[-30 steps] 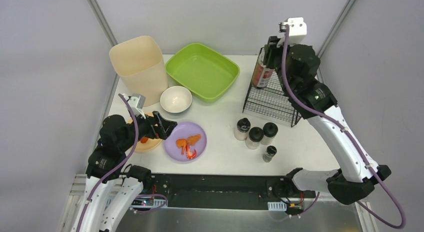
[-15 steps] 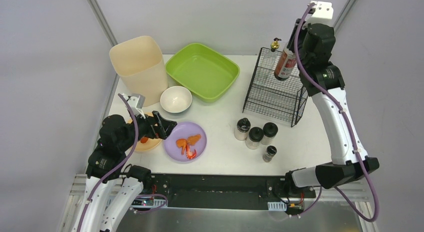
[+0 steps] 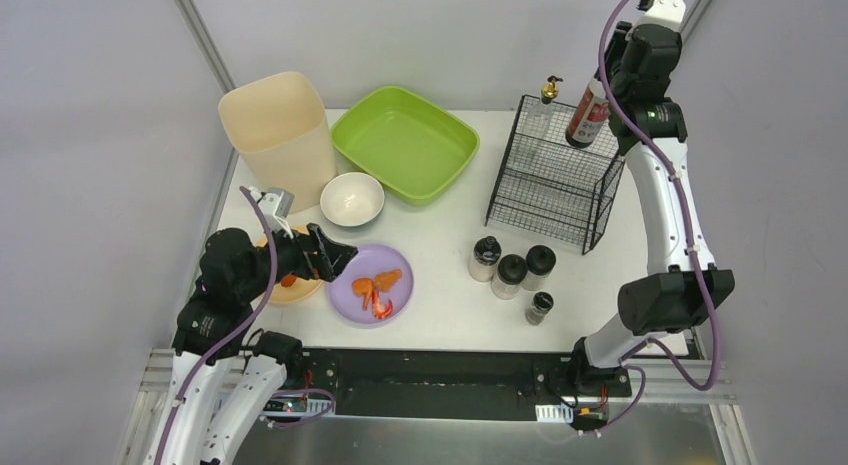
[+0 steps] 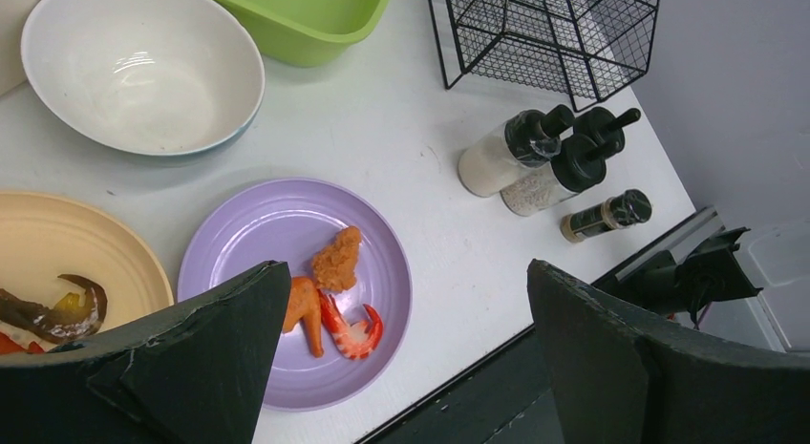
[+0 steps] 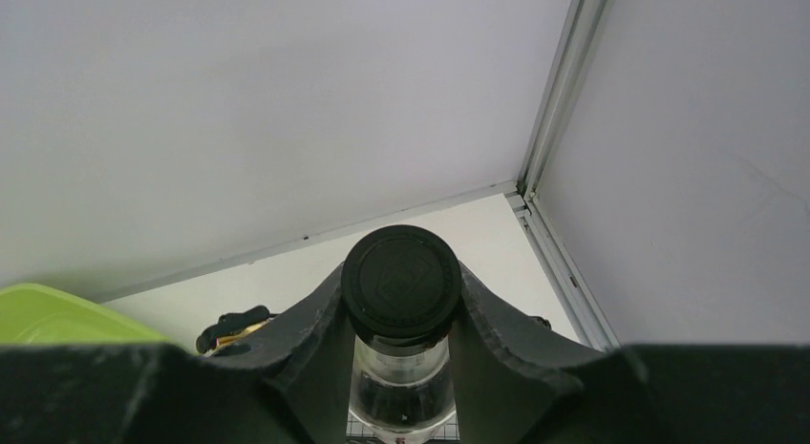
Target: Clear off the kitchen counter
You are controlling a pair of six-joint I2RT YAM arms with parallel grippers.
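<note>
The white bench (image 3: 440, 240) spreads across the whole workspace between grey metal framing, with the arms bolted at its near edge.

The right hand (image 3: 604, 85) is raised high over the far right corner, its fingers (image 5: 310, 344) clamped on the neck of a red-labelled bottle (image 3: 587, 118) just under the black cap (image 5: 402, 284). The bottle hangs tilted over the far right corner of the black wire rack (image 3: 548, 185). From above it looks clear of the wire, though I cannot be sure. A pump bottle (image 3: 545, 97) with a gold top stands at the rack's far left corner.

The left hand (image 3: 327, 255) hovers well above the bench at the near left with its fingers (image 4: 201, 353) spread wide apart, holding nothing. It sits over the seam between a yellow plate (image 4: 67, 253) with dark scraps on it and a purple plate (image 3: 392, 270). The purple plate carries a shrimp (image 4: 350, 331) and a fried piece (image 4: 336, 258).

Beyond the purple plate is a white bowl (image 3: 352, 198), then a beige bin (image 3: 280, 135) at the far left and a green tray (image 3: 405, 140) beside it. Three black-capped shakers (image 3: 509, 275) cluster in front of the rack, and a small spice jar (image 3: 540, 307) stands just nearer the edge.
</note>
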